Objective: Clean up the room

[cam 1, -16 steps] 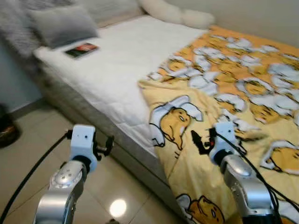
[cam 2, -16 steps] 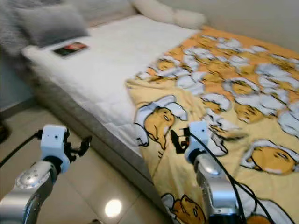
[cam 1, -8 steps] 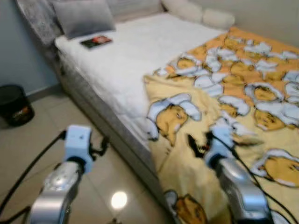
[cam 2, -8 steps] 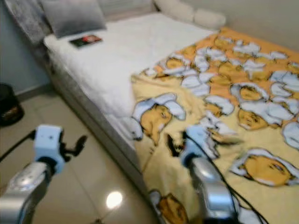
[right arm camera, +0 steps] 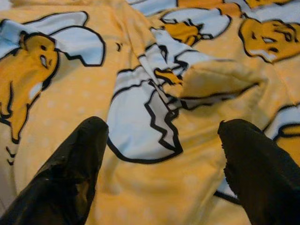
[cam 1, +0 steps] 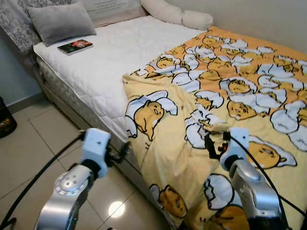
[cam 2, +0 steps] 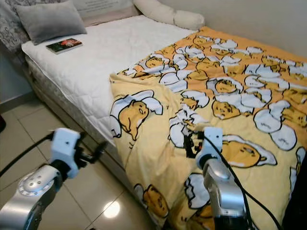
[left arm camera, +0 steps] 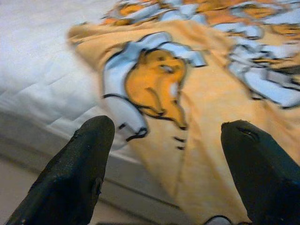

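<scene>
A yellow blanket point(cam 1: 230, 86) printed with cartoon figures lies rumpled over the right half of the bed, and its edge hangs down the bed's side. My right gripper point(cam 1: 210, 143) hovers open just above a raised fold of the blanket point(right arm camera: 211, 79). My left gripper point(cam 1: 123, 151) is open beside the bed's side, facing the blanket's hanging corner point(left arm camera: 154, 89). Nothing is between either pair of fingers. A book point(cam 1: 75, 46) lies on the bare white mattress point(cam 1: 110, 57) near a grey pillow point(cam 1: 60, 21).
A long white bolster point(cam 1: 177, 14) lies at the head of the bed against the wall. Tiled floor point(cam 1: 29, 143) runs along the bed's left side. A dark bin point(cam 1: 4, 122) stands at the left edge.
The whole picture has shifted as my head moved, and the blur has cleared. The blanket now sits nearer the middle, with the right gripper further over it. Both grippers keep their open pose.
</scene>
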Tool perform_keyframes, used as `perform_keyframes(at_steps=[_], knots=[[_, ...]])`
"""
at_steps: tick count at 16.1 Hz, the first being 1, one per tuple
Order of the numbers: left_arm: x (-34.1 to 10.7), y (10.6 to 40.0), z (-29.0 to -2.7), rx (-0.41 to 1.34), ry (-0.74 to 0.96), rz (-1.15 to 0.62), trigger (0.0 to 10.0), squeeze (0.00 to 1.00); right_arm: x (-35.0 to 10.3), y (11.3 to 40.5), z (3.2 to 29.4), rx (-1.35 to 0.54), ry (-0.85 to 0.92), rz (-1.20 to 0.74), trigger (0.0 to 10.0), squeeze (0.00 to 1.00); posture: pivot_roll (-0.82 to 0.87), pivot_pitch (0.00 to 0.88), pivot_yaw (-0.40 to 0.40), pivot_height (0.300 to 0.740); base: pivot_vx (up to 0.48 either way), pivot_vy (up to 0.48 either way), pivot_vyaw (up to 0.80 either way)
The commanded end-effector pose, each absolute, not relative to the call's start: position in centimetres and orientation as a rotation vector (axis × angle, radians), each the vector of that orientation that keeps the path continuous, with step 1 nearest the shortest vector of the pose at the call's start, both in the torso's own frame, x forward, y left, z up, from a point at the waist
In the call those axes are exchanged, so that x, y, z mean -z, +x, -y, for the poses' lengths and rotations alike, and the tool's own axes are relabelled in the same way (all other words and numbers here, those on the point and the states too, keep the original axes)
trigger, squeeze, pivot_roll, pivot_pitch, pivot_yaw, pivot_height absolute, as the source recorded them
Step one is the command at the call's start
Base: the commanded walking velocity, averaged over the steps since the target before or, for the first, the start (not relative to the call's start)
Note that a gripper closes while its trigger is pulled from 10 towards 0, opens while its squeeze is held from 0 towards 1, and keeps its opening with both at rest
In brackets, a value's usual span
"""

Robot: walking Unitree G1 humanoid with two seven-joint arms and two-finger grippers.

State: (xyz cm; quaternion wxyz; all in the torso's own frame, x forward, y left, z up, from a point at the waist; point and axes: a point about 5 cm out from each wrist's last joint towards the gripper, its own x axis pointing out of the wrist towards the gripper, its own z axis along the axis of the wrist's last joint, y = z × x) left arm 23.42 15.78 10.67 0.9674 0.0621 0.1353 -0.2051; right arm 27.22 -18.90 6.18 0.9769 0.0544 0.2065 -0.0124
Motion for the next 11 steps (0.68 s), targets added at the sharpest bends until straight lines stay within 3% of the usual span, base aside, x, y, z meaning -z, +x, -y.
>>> perform_keyframes(at_steps=[1, 4, 6, 7, 8, 9, 10, 11], knots=[[-10.7, 23.6, -15.3, 0.480, 0.122, -0.267, 10.0, 0.32, -6.2, 27.6, 19.7, 0.071, 0.125, -0.428, 10.0, 1.00, -0.05, 0.000, -0.019, 0.740, 0.000, 0.000, 0.00], [-11.1, 24.0, -14.3, 0.690, 0.117, -0.263, 10.0, 0.28, -4.8, 28.6, 20.3, 0.110, 0.185, -0.514, 10.0, 1.00, -0.06, 0.000, -0.007, 0.740, 0.000, 0.000, 0.00], [-11.3, 23.6, -13.6, 0.935, 0.107, -0.329, 10.0, 0.28, -3.2, 30.0, 21.0, 0.196, 0.242, -0.591, 10.0, 1.00, -0.07, 0.000, 0.006, 0.740, 0.000, 0.000, 0.00], [-11.3, 23.7, -13.6, 0.958, 0.112, -0.334, 10.0, 0.28, -3.0, 30.2, 21.1, 0.207, 0.256, -0.603, 10.0, 1.00, -0.07, 0.000, 0.011, 0.740, 0.000, 0.000, 0.00], [-11.3, 23.5, -13.6, 1.034, 0.113, -0.372, 10.0, 0.28, -2.7, 30.8, 20.9, 0.209, 0.292, -0.630, 10.0, 0.83, -0.07, 0.000, 0.018, 0.740, 0.000, 0.000, 0.00], [-11.4, 23.4, -13.5, 1.063, 0.105, -0.390, 10.0, 0.28, -2.7, 31.0, 21.0, 0.212, 0.278, -0.633, 10.0, 0.00, -0.06, 0.000, 0.018, 0.740, 0.000, 0.000, 0.00], [-11.4, 23.4, -13.5, 1.085, 0.106, -0.399, 10.0, 0.28, -2.6, 31.2, 21.0, 0.217, 0.291, -0.637, 2.4, 0.00, -0.06, 0.000, 0.015, 0.740, 0.000, 0.000, 0.00], [-11.5, 23.5, -13.6, 1.089, 0.115, -0.402, 10.0, 0.29, -2.5, 31.4, 20.8, 0.220, 0.342, -0.639, 0.0, 0.00, -0.06, 0.000, 0.013, 0.740, 0.000, 0.000, 0.00]])
